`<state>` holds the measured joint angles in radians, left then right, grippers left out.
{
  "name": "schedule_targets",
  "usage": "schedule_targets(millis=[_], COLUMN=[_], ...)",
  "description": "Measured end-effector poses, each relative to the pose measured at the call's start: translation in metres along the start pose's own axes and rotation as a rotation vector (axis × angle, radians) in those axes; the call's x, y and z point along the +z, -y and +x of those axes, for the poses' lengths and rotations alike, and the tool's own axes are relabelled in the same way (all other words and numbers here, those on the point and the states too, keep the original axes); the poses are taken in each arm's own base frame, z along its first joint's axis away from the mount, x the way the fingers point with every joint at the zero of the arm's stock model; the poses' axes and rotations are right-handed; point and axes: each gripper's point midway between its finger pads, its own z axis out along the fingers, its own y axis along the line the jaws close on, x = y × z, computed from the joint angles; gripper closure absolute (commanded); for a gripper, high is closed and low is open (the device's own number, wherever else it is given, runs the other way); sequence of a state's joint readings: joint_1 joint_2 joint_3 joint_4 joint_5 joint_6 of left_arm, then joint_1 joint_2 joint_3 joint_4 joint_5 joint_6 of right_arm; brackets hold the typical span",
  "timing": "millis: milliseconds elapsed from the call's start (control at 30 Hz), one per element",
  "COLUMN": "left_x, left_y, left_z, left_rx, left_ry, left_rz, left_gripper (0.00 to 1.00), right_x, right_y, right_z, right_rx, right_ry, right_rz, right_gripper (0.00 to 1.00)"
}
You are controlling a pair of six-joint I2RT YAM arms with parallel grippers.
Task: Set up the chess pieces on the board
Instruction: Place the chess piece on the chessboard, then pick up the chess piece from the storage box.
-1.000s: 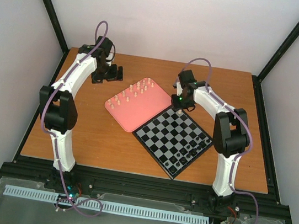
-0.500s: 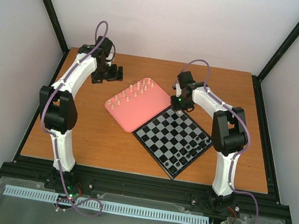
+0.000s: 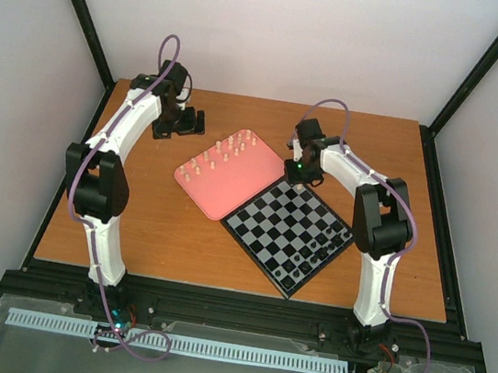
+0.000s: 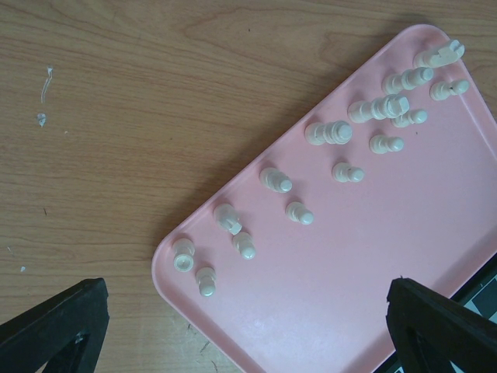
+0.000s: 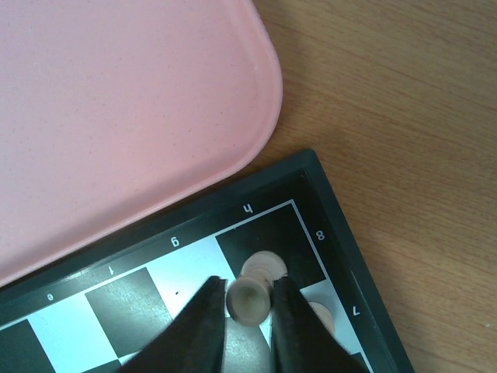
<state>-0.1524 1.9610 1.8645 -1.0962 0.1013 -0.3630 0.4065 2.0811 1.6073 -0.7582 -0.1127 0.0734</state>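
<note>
My right gripper [image 5: 248, 286] is shut on a cream chess piece [image 5: 248, 303] at the far corner of the board [image 5: 116, 307]. The piece's base is over the black corner square marked h and 8. I cannot tell whether it touches. Another cream piece [image 5: 320, 315] stands one square along, by the 7. In the top view the right gripper [image 3: 297, 177] is at the far corner of the board [image 3: 272, 218]. My left gripper [image 4: 248, 346] is open and empty above the pink tray's [image 4: 373, 256] corner. Several cream pieces [image 4: 273, 179] stand on the tray.
Small black pieces [image 3: 316, 250] stand along the board's near-right edge. The pink tray [image 3: 230, 189] lies against the board's far-left side. The left gripper [image 3: 188, 122] is at the tray's far-left side. Bare wooden table [image 3: 132, 226] surrounds both.
The right gripper is still at the board's far corner. The left arm has not moved.
</note>
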Motion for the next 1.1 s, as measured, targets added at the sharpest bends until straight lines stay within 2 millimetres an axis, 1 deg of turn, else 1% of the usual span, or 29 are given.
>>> schedule_targets(millis=[133,267,333,433,500,567,667,700,767,800,833,900,967,1100], left_x=[0.0,0.0,0.0,0.0,0.0,0.0,0.0,0.0,0.0,0.0,0.0,0.0,0.0,0.0], left_y=[0.0,0.0,0.0,0.0,0.0,0.0,0.0,0.0,0.0,0.0,0.0,0.0,0.0,0.0], left_z=[0.0,0.0,0.0,0.0,0.0,0.0,0.0,0.0,0.0,0.0,0.0,0.0,0.0,0.0], left_rx=[0.0,0.0,0.0,0.0,0.0,0.0,0.0,0.0,0.0,0.0,0.0,0.0,0.0,0.0], left_ry=[0.001,0.001,0.0,0.0,0.0,0.0,0.0,0.0,0.0,0.0,0.0,0.0,0.0,0.0], left_rz=[0.0,0.0,0.0,0.0,0.0,0.0,0.0,0.0,0.001,0.0,0.0,0.0,0.0,0.0], left_gripper=[0.0,0.0,0.0,0.0,0.0,0.0,0.0,0.0,0.0,0.0,0.0,0.0,0.0,0.0], right_x=[0.0,0.0,-0.001,-0.007,-0.016,-0.031,-0.054,-0.06,-0.065,-0.064,-0.06,-0.047,-0.028,0.01], right_y=[0.0,0.0,-0.001,-0.002,-0.005,-0.008,-0.017,-0.022,-0.029,-0.032,-0.035,-0.041,-0.047,-0.06], right_z=[0.0,0.0,-0.001,-0.007,-0.02,-0.04,-0.079,-0.095,-0.122,-0.136,-0.142,-0.155,-0.158,-0.152], right_rx=[-0.007,-0.017,-0.021,-0.024,-0.03,-0.035,-0.04,-0.044,-0.053,-0.06,-0.064,-0.073,-0.077,-0.086], right_ry=[0.0,0.0,0.002,0.018,0.05,0.105,0.205,0.244,0.3,0.326,0.333,0.345,0.332,0.285], right_rz=[0.0,-0.002,-0.003,-0.003,-0.006,-0.013,-0.04,-0.054,-0.08,-0.09,-0.099,-0.118,-0.136,-0.17], right_gripper=[0.56,0.52,0.47,0.43,0.43,0.43,0.43,0.43,0.43,0.43,0.43,0.43,0.44,0.45])
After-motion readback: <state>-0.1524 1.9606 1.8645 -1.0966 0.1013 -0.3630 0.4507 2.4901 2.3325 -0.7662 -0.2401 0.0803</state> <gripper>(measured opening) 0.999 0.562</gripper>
